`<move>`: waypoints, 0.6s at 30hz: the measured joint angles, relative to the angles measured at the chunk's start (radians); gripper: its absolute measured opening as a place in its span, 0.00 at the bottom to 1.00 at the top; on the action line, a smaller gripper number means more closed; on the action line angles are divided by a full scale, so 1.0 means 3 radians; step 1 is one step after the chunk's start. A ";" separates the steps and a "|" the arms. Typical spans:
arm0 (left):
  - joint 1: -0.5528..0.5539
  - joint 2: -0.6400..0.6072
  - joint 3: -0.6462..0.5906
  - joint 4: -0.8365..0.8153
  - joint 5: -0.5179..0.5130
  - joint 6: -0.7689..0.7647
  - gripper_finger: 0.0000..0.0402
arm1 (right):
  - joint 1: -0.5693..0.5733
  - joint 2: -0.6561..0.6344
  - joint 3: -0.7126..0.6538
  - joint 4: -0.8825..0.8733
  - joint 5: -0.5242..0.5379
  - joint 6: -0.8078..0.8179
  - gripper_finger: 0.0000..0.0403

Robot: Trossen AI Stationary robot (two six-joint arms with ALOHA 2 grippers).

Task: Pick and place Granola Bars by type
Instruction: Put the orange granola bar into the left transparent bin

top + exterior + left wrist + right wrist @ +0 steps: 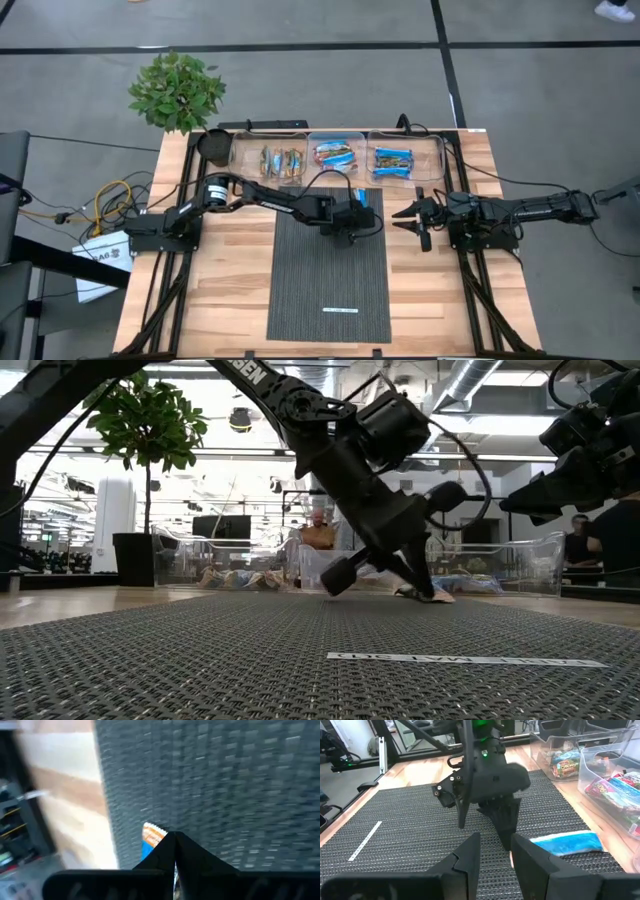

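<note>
A glossy bright blue granola bar (pixel 566 843) with an orange-red crimped end is seen lying flat on the grey woven mat (pixel 328 275), at its edge nearest the clear bins (pixel 340 157) where the other bars are sorted. The left gripper (pixel 504 831) is closed on nothing, its tips by the bar's end. The right gripper (pixel 408 217) is held partly open and empty just beside the mat.

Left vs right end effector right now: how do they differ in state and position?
The left end effector is shut, tips down on the grey woven mat, holding nothing, by one end of a blue wrapped granola bar; the right end effector is part open and holds nothing. Left is over the mat's far right corner; right hovers beside it over bare wood. Both are dark two-finger types.
</note>
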 joint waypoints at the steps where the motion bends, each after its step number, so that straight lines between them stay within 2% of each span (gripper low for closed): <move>1: -0.0005 0.0000 0.0000 0.0063 -0.0057 -0.0001 0.01 | 0.0000 0.0000 0.0000 0.0000 0.0000 0.0000 0.25; 6: -0.0038 -0.0007 0.0000 0.0380 -0.0272 -0.0003 0.01 | 0.0000 0.0000 0.0000 0.0000 0.0000 0.0000 0.25; 9: -0.0046 -0.0076 0.0000 0.0350 -0.0285 -0.0003 0.01 | 0.0000 0.0000 0.0000 0.0000 0.0000 0.0000 0.25; 18: -0.0016 -0.0196 0.0001 0.0590 -0.0006 -0.0121 0.01 | 0.0000 0.0000 0.0000 -0.0001 0.0000 0.0000 0.25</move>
